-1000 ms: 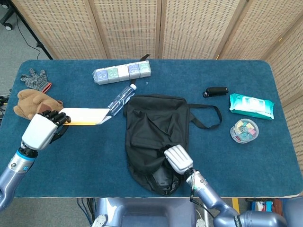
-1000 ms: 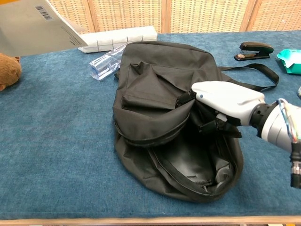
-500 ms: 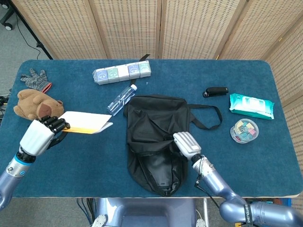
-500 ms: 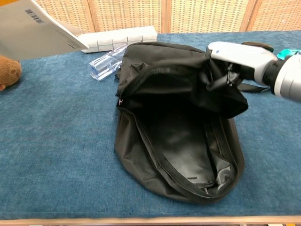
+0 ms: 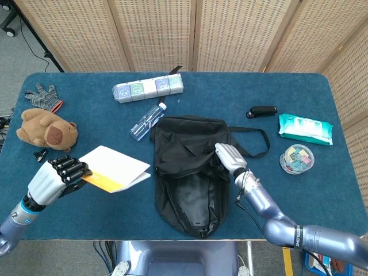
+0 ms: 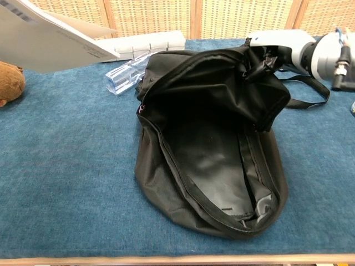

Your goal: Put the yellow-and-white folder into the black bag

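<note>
The black bag (image 5: 187, 172) lies in the middle of the blue table, its mouth toward the front edge. My right hand (image 5: 230, 156) grips the bag's upper flap (image 6: 244, 83) and holds it lifted, so the dark inside (image 6: 213, 166) shows in the chest view. My left hand (image 5: 56, 175) holds the yellow-and-white folder (image 5: 115, 168) by its left edge, above the table to the left of the bag. In the chest view the folder (image 6: 50, 39) fills the top left corner, tilted.
A water bottle (image 5: 147, 121) lies just beyond the bag's far left corner. A brown teddy bear (image 5: 46, 127) and a glove (image 5: 41, 96) lie at far left. A row of boxes (image 5: 148, 88), a stapler (image 5: 261, 111), a wipes pack (image 5: 305, 128) and a clip jar (image 5: 296, 158) lie around.
My right hand has pulled the bag's flap up and back, opening the mouth wide. My left hand has moved nearer the front edge, and the folder has swung toward the bag.
</note>
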Motion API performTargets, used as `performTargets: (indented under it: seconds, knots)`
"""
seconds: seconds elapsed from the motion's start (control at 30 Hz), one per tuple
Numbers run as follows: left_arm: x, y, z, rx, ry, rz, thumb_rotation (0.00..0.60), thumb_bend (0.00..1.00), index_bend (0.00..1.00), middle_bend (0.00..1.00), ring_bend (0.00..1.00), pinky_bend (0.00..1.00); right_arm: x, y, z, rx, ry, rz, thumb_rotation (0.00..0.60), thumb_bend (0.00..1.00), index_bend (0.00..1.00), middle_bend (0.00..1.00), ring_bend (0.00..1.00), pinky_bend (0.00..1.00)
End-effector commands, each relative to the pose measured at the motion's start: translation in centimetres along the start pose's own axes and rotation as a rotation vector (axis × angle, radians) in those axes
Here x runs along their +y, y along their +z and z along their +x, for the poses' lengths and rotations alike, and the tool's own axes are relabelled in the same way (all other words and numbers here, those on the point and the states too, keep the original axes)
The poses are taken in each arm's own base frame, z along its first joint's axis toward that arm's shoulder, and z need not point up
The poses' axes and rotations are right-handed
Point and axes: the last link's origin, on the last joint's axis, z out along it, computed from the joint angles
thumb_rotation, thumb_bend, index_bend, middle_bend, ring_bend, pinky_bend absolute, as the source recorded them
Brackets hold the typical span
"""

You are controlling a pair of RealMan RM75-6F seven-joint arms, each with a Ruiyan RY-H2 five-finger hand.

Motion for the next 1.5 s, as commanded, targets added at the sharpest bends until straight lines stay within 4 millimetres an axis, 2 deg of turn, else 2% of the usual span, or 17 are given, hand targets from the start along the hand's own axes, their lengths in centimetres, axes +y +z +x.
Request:
performTargets:
  seconds: [0.03, 0.23, 0.5, 0.93, 1.3, 1.5]
  knots:
    - [1.5, 0.5, -0.5, 0.036, -0.065, -0.094, 0.6, 0.43, 0.83, 0.64, 0.59, 0.72, -0.2, 1.3, 1.3, 0.001, -0.008, -0.022, 0.6, 0.81, 0.56, 0.5, 0.42, 0.57]
    - [3.4, 1.8, -2.2, 0.026, -0.104, -0.211, 0.6, 0.43, 0.83, 0.64, 0.59, 0.72, -1.5, 2.1, 2.5, -0.024, -0.003, -0.019, 0.6, 0.81, 0.56, 0.5, 0.42, 0.57]
    - [6.2, 4.6, -5.2, 0.047, -0.118, -0.399, 0.6, 0.43, 0.83, 0.64, 0.59, 0.72, -3.1, 2.3, 2.5, -0.092, -0.026, 0.002, 0.6, 0.81, 0.56, 0.51, 0.42, 0.57]
    - [9.6, 9.5, -9.9, 0.033, -0.087, -0.63, 0.6, 0.43, 0.83, 0.64, 0.58, 0.72, -3.4, 2.0, 3.4, -0.152, -0.003, -0.006, 0.6, 0.81, 0.56, 0.51, 0.42, 0.57]
    - [11.2, 13.4, -13.5, -0.045, -0.042, -0.673, 0.6, 0.43, 0.83, 0.65, 0.57, 0.72, -2.9, 1.3, 4.6, -0.209, 0.038, -0.016, 0.6, 0.81, 0.56, 0.51, 0.42, 0.57]
    - [10.9, 15.0, -14.9, -0.106, 0.03, -0.693, 0.6, 0.43, 0.83, 0.65, 0.57, 0.72, -2.5, 0.8, 5.5, -0.222, 0.053, -0.023, 0.6, 0.81, 0.56, 0.51, 0.42, 0.57]
